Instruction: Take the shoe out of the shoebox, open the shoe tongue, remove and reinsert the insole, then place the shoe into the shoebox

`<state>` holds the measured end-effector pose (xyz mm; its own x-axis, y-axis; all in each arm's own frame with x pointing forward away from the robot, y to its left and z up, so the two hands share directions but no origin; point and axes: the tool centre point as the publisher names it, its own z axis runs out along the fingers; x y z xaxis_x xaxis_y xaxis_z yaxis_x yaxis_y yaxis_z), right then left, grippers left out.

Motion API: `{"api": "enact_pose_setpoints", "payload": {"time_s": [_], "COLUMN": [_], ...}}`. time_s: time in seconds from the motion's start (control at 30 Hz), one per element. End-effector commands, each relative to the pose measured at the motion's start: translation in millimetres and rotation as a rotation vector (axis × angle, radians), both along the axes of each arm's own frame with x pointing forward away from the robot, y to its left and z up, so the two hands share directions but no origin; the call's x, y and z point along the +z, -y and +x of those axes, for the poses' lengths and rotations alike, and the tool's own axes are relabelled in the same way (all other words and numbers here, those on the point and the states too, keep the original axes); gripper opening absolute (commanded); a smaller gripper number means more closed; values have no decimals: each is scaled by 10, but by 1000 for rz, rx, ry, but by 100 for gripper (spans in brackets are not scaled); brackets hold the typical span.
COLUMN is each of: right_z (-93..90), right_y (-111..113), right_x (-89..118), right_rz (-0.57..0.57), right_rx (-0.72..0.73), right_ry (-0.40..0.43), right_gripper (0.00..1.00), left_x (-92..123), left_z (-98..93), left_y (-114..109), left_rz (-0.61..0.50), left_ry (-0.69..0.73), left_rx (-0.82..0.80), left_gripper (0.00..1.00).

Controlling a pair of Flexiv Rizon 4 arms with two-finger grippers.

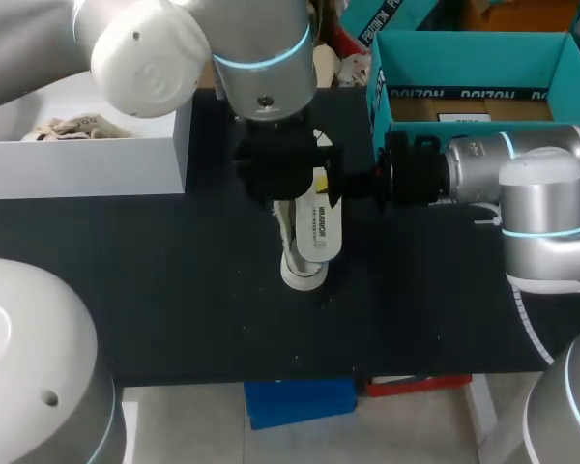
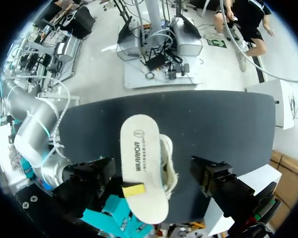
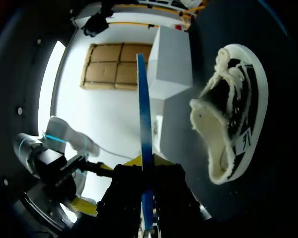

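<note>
Gripping the insole [image 2: 141, 163] by one long side between both fingers: right hand [image 3: 141, 161], coming in from the shoebox [image 1: 464, 58] side. Insole: white, held just above the shoe [image 3: 233, 114]. Shoe: on the dark surface [image 1: 174, 290] near its middle, outside the teal shoebox. Left hand [image 1: 280, 164]: above both, fingers spread apart. White box [image 1: 87, 164]: far left of surface.
</note>
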<state>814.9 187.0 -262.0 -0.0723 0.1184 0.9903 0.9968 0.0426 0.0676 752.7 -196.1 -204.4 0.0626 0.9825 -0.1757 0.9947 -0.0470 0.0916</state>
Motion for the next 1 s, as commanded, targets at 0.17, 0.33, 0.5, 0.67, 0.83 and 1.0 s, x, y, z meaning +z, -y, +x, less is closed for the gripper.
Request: {"api": "enact_pose_setpoints", "payload": {"time_s": [0.17, 0.33, 0.5, 0.67, 0.83, 1.0], "right_z": [-4, -4, -4, -4, -4, -4], "right_y": [-10, -10, -10, -10, -10, -10], "right_x": [0, 0, 0, 0, 0, 0], "right_rz": [-2, -2, -2, -2, -2, -2], "right_rx": [-2, -2, -2, -2, -2, -2], "right_ry": [0, 0, 0, 0, 0, 0], "right_gripper": [0, 0, 0, 0, 0, 0], "left_x": [-140, -291, -396, -396, -396, -396], "left_z": [-176, -169, -148, -148, -148, -148], "left_y": [-302, -530, -626, -626, -626, -626], "left_rz": [-394, -609, -673, -673, -673, -673], "left_ry": [83, 30, -2, -2, -2, -2], "left_rx": [-37, -20, 1, 1, 1, 1], "left_gripper": [100, 100, 100, 100, 100, 100]}}
